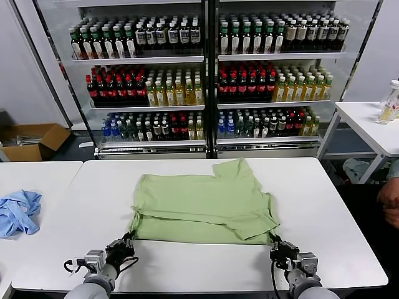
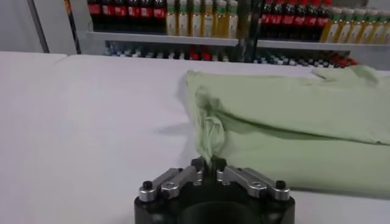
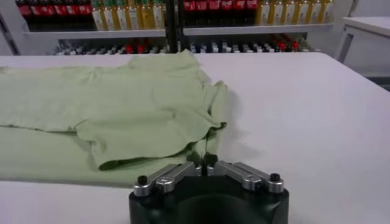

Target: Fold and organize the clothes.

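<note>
A: Start from the left gripper. What has it got?

B: Its jaws are pinched together on the near-left corner of the shirt; a thin tuft of green cloth rises right out from between the fingers. The right gripper is clamped the same way on the near-right corner.

A: And the shirt itself?

B: It lies mostly flat in the middle of the white table, its near hem toward the robot and one sleeve sticking out on the far side. A fold already runs across it near the front edge.

A: So the step looks like carrying the near hem over to the far side?

B: That's my reading. To do it well, I'd lift both corners together and level, keeping the hem taut between them so it doesn't sag or twist. The grips look thin, so go slowly; a jerk could pull a corner free.

A: Anything else nearby?

B: Only a blue cloth on the neighbouring table at far left, well apart.
</note>
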Controlling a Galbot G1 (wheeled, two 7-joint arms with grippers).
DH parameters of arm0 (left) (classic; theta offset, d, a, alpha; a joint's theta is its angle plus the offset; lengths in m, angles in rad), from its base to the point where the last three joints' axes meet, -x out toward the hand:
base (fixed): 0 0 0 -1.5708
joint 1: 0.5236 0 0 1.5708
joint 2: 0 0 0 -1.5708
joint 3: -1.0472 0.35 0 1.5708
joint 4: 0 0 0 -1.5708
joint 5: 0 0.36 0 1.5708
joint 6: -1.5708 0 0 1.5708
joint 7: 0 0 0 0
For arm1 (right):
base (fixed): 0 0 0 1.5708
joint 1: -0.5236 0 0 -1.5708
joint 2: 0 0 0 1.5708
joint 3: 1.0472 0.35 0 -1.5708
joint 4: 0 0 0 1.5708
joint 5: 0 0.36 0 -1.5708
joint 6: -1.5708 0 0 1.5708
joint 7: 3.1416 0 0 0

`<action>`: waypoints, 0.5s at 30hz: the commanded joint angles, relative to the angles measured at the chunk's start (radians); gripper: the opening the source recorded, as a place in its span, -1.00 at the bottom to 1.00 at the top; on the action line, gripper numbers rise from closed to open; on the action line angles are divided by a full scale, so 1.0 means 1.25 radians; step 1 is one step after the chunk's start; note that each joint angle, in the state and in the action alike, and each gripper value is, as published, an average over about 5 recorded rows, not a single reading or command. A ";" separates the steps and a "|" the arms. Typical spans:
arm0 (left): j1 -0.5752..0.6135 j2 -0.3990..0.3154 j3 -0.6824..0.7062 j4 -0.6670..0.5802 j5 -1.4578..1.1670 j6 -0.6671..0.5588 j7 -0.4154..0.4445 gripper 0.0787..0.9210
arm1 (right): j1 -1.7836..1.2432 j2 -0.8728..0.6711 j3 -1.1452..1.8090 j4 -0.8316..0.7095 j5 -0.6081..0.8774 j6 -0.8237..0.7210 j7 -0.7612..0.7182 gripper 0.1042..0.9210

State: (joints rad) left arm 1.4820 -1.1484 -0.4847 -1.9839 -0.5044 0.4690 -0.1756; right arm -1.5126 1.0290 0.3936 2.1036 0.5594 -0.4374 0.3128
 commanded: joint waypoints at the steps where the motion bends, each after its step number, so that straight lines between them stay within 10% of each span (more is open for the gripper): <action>1: 0.093 0.013 -0.021 -0.126 0.002 0.023 -0.007 -0.95 | -0.049 -0.009 0.015 0.067 0.003 -0.001 0.002 -0.96; 15: 0.378 0.084 -0.127 -0.266 0.006 0.019 -0.027 -0.97 | -0.256 -0.022 0.055 0.217 -0.047 0.001 0.008 -0.96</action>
State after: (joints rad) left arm 1.7969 -1.0743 -0.5930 -2.2277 -0.4975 0.4934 -0.2024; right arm -1.7402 1.0091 0.4440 2.3020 0.5126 -0.4327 0.3175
